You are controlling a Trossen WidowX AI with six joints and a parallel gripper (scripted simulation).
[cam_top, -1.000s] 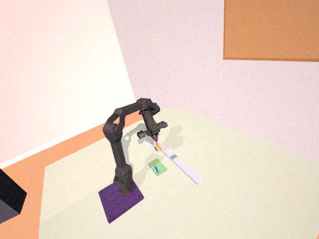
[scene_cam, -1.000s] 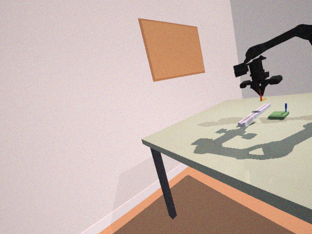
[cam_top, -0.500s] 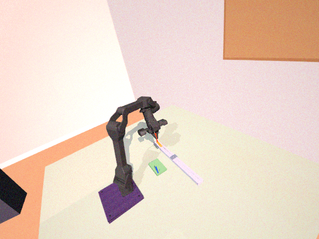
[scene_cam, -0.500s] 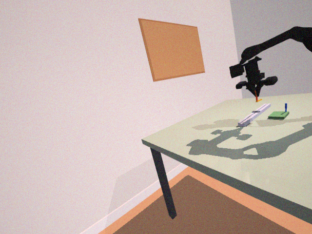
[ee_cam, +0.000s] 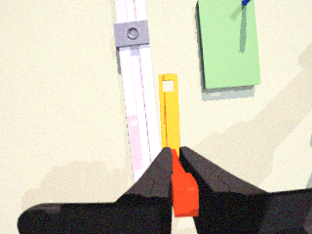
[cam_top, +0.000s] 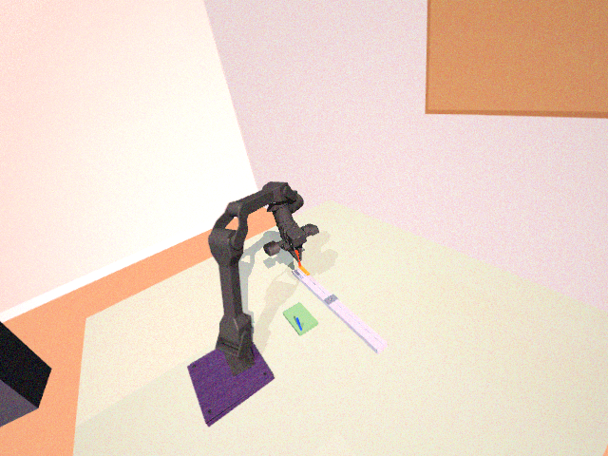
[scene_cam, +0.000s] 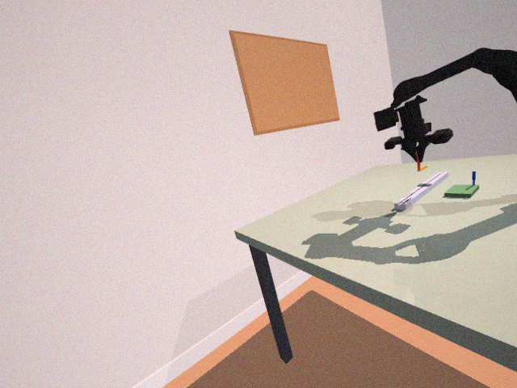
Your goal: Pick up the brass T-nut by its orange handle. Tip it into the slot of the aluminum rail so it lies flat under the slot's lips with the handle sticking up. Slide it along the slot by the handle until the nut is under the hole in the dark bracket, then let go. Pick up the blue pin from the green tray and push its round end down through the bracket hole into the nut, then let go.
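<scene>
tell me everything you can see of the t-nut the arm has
The T-nut is a flat, narrow, yellow-gold bar, brass by its look, with a squarish hole near its far end. A red-orange handle rises from its other end, making an L. The gripper is shut on that handle, the only contact visible. The bar hangs above the table, outside the rail's slot, and in the wrist view appears beside the rail.

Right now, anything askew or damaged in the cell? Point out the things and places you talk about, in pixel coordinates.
Nothing stands out. The black parallel-jaw gripper [cam_top: 298, 259] [scene_cam: 418, 160] [ee_cam: 175, 154] is shut on the orange-red handle [scene_cam: 418, 162] [ee_cam: 185, 197] of the yellow brass T-nut [cam_top: 304, 270] [ee_cam: 171, 117]. The blue pin [cam_top: 297, 322] [scene_cam: 473, 177] stands in the flat green tray [cam_top: 304, 310] [scene_cam: 458, 191] [ee_cam: 229, 54]. No visible damage or spill.
</scene>
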